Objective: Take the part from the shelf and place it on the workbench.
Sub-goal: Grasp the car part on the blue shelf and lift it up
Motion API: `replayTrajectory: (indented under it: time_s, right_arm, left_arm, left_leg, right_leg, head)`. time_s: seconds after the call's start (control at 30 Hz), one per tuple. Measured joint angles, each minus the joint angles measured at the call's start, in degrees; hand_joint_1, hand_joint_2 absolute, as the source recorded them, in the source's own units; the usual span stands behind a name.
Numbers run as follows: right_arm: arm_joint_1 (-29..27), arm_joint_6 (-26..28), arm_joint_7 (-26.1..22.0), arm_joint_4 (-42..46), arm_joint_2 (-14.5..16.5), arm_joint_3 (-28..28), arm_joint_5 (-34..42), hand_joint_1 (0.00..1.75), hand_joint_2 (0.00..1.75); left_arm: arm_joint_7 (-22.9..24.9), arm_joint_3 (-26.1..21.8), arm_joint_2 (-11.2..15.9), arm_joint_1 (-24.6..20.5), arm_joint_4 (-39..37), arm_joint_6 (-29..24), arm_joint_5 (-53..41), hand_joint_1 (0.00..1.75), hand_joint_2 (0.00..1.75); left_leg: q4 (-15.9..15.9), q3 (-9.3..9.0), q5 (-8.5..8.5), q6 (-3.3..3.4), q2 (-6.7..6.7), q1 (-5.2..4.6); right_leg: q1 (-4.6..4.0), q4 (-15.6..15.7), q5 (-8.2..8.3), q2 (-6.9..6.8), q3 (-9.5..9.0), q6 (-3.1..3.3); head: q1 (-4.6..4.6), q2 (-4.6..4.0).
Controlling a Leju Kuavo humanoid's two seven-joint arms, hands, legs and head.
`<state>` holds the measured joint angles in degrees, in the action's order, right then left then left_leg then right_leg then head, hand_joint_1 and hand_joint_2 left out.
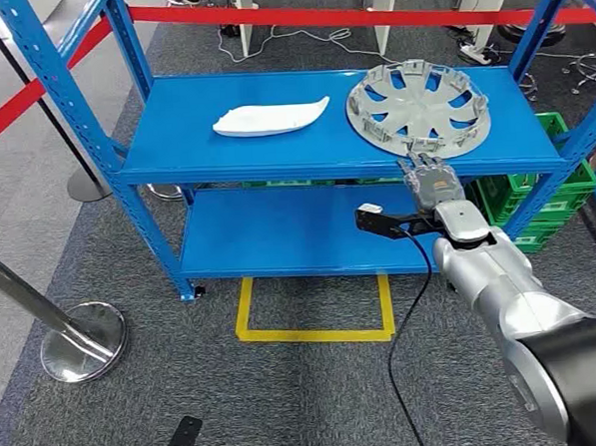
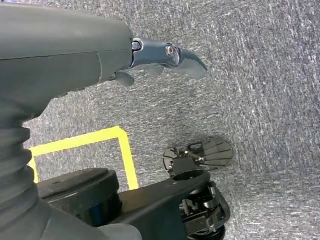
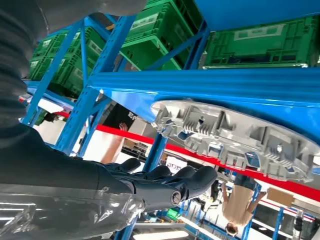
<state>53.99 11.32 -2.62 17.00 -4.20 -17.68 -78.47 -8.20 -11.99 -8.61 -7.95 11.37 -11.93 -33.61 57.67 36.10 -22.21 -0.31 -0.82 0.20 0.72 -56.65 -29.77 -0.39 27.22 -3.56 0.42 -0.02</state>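
A silver wheel cover (image 1: 417,107) lies flat at the right end of the blue shelf's top board (image 1: 185,149). A white curved part (image 1: 270,117) lies to its left. My right hand (image 1: 431,181) is raised at the shelf's front edge, just in front of the wheel cover's near rim, fingers stretched out and holding nothing. In the right wrist view the right hand (image 3: 166,182) is close to the ribbed rim of the wheel cover (image 3: 234,132) without touching it. My left hand (image 2: 166,57) hangs over the grey carpet, fingers loose and empty.
Green crates (image 1: 549,190) stand behind the shelf's right side. A red barrier tape (image 1: 344,18) runs behind the shelf, and a stanchion base (image 1: 82,339) sits at the left. A yellow taped square (image 1: 316,332) marks the carpet. A person (image 3: 237,200) stands beyond the tape.
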Motion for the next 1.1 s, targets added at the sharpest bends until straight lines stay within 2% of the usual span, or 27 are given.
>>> replayTrajectory:
  time_s: [0.2, 0.53, 0.97, 1.1]
  right_arm:
    - [0.0, 0.5, -0.7, 0.0, 0.0, 0.0, 0.4, 0.0, 1.75]
    - [0.3, 3.5, -6.1, 1.1, -0.7, 0.6, 2.2, 0.0, 1.75]
    - [1.7, 5.0, -6.6, 1.8, -0.7, 0.6, 2.2, 0.0, 1.75]
    - [1.7, 6.1, -6.6, 2.2, -0.7, 0.6, 2.7, 0.0, 1.75]
  left_arm:
    - [0.0, -0.1, 0.0, 0.0, 0.0, 0.2, -0.4, 0.0, 1.75]
    - [0.7, -0.1, -0.3, -0.1, 0.0, 0.4, -1.9, 0.0, 1.75]
    - [0.7, -0.2, -0.7, -0.1, 0.0, 0.4, -1.8, 0.0, 1.75]
    - [0.7, -0.2, -0.7, -0.1, 0.0, 0.4, -1.9, 0.0, 0.0]
  left_leg:
    - [0.0, 0.0, 0.01, 0.01, 0.0, -0.01]
    - [0.0, 0.0, 0.01, 0.01, 0.0, -0.01]
    - [0.0, 0.01, 0.01, 0.01, -0.01, -0.01]
    - [0.0, 0.0, 0.01, 0.01, -0.01, -0.01]
  right_leg:
    - [0.01, 0.0, 0.01, 0.01, 0.02, 0.0]
    - [0.01, 0.0, 0.01, 0.03, -0.03, 0.0]
    - [0.01, 0.0, 0.0, -0.01, -0.04, 0.0]
    - [0.01, 0.0, 0.01, 0.01, 0.01, 0.0]
  head:
    - [0.01, 0.0]
    - [0.0, 0.0]
    - [0.01, 0.0]
    - [0.0, 0.0]
